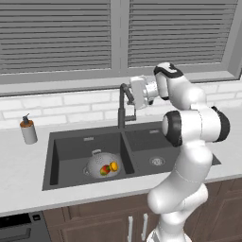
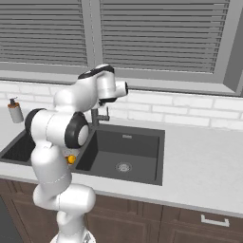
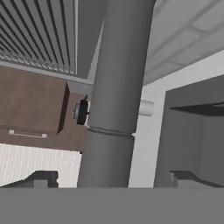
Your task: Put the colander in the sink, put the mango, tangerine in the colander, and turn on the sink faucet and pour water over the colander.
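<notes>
Robot arm (image 1: 186,156): glossy white rounded links joined by dark, nearly black ring-shaped joints, with a black cap on the uppermost link and a bulbous white base segment. The tool (image 3: 112,177) ends in a pale cylindrical wrist and two small dark grey, blocky fingertips (image 3: 41,178).

No readable text, labels, brands or numbers on any surface in these 3 views.
</notes>
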### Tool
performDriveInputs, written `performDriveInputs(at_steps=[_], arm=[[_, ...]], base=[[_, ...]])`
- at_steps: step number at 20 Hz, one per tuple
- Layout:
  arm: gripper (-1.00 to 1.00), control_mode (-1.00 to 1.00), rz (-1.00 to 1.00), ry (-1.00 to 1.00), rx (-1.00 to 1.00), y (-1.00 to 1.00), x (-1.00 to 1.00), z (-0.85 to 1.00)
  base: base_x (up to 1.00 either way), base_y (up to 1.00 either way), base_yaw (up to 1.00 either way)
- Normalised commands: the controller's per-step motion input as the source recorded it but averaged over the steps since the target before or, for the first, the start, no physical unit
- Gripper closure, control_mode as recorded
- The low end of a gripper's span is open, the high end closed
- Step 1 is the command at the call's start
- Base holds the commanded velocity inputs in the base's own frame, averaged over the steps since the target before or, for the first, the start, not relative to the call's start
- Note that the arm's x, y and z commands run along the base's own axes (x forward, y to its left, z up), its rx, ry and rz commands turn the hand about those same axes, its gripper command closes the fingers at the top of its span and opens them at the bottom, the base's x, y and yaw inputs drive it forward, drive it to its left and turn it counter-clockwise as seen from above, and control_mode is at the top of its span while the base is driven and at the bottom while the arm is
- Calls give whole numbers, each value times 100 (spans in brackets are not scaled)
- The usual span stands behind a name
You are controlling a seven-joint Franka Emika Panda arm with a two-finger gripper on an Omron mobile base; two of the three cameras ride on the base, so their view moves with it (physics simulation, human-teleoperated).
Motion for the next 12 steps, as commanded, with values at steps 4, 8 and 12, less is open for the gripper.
performDriveInputs(at_steps=[4, 8, 12], arm=[[-100, -100, 2, -1, 0, 50, 10, -12], [-100, -100, 0, 0, 0, 76, 18, -11], [-100, -100, 0, 0, 0, 89, 30, -9]], base=[[0, 0, 0], [0, 0, 0], [0, 0, 0]])
